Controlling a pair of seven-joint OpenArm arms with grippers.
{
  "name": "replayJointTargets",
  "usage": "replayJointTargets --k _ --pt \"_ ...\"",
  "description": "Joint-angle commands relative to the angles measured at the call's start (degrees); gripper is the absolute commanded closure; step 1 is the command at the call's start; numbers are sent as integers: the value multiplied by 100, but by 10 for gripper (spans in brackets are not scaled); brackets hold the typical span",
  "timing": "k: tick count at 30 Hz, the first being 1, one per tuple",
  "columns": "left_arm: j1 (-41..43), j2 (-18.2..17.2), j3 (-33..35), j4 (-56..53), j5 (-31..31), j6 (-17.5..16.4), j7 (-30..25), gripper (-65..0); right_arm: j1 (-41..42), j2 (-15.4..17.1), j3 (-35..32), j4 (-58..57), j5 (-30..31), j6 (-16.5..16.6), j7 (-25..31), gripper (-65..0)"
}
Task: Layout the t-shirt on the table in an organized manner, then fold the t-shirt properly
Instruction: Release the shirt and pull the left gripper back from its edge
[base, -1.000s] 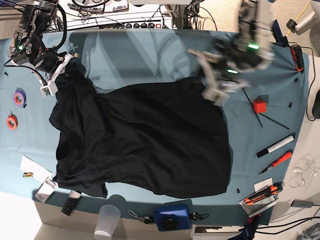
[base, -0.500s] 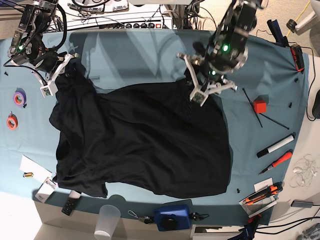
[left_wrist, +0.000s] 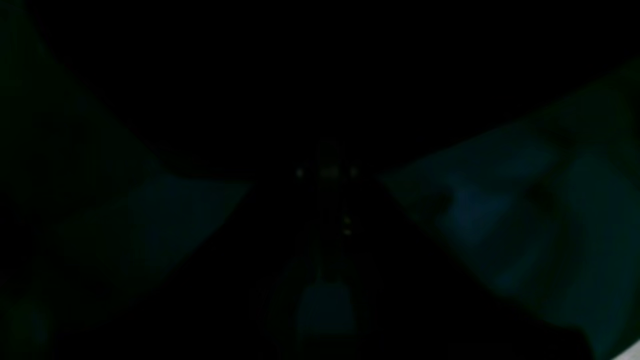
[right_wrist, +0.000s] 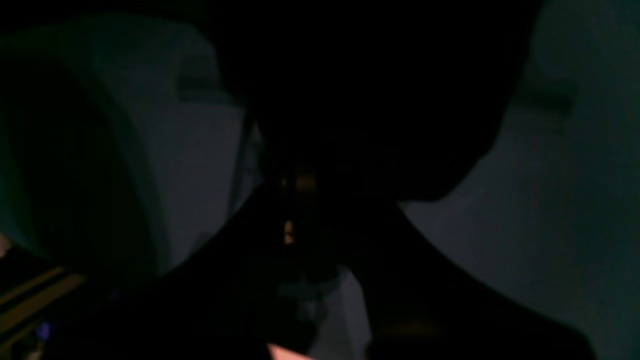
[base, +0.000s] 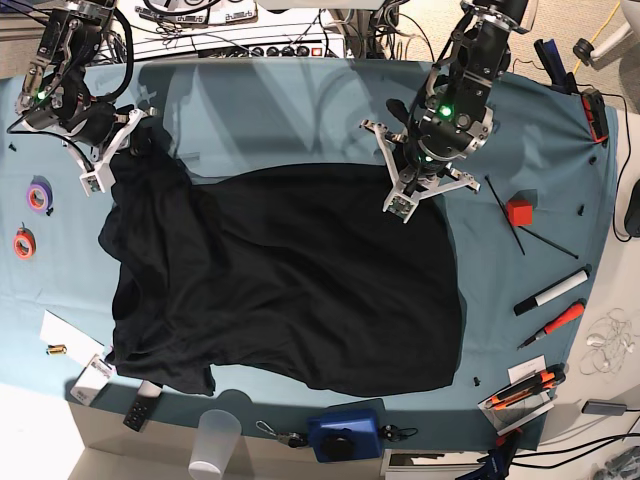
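The black t-shirt (base: 290, 280) lies spread, still rumpled, over the middle of the teal table (base: 260, 110). My left gripper (base: 400, 195) sits at the shirt's far right corner, shut on the t-shirt's edge. In the dim left wrist view, black t-shirt cloth (left_wrist: 320, 75) fills the centre, with the table (left_wrist: 500, 210) on both sides. My right gripper (base: 105, 160) is at the far left corner, shut on a bunched part of the shirt. In the right wrist view, dark t-shirt fabric (right_wrist: 370, 100) sits between the dark fingers (right_wrist: 200, 165). No print shows.
A red cube (base: 518, 211) and thin black rods (base: 505, 212) lie right of the left gripper. A marker, a red screwdriver and a box cutter (base: 520, 392) lie at the right edge. Tape rolls (base: 39, 196) sit at the left. A cup (base: 214, 442) and blue box (base: 344, 434) stand by the near edge.
My left arm came down to the shirt's far right corner, and its jaws closed on the cloth. The right arm has barely moved.
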Motion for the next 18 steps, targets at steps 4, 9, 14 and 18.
replayJointTargets --k 4,9,14,18 --pt "-46 -68 -90 238 776 570 334 0 181 229 39 81 74 9 160 0" --pt "-28 -68 -555 546 898 533 879 0 437 262 37 81 890 105 -540 0" --pt "243 -66 -1274 682 831 361 909 0 267 262 37 81 1399 299 -723 0" --pt "658 -66 -1958 682 170 -87 809 0 -74 260 37 81 1475 299 -723 0"
